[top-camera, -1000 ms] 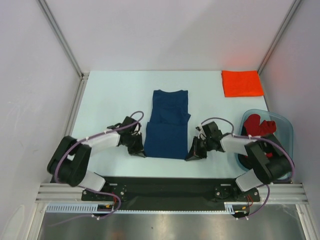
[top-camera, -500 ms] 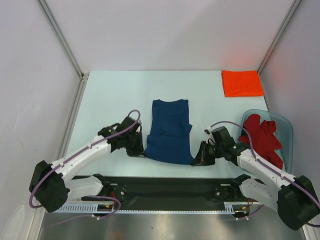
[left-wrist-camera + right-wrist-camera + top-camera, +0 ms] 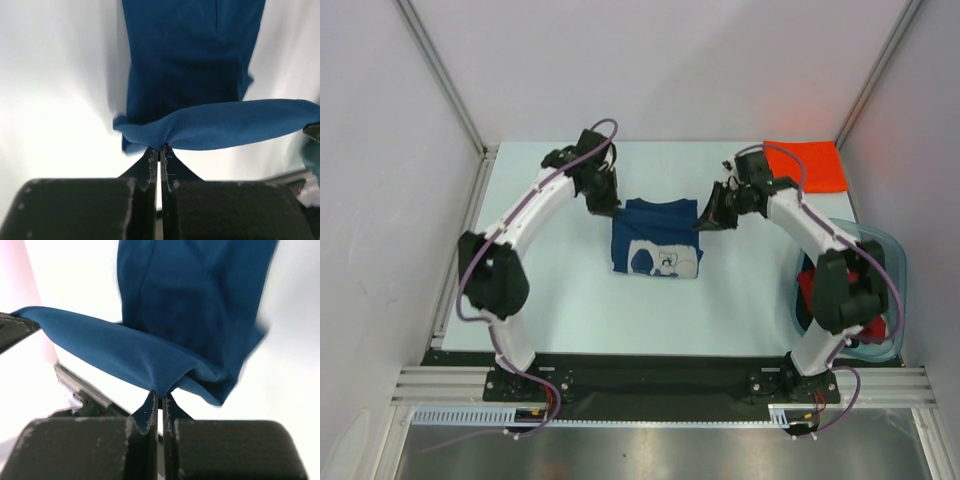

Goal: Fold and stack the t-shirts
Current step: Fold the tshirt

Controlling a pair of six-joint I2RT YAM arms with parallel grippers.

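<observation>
Near centre, navy t-shirt (image 3: 657, 240), raised far edge left-to-right.

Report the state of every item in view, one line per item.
navy t-shirt: doubled over, white graphic up, one edge held raised.
orange t-shirt: folded, flat at the far right corner.
tub: upright, partly hidden.
red t-shirts: crumpled in the tub.
left hand: shut on the navy t-shirt.
right hand: shut on the navy t-shirt.

Red shirts (image 3: 805, 288) in the tub (image 3: 893, 252), perhaps two, mostly behind right arm (image 3: 805, 222)
</observation>
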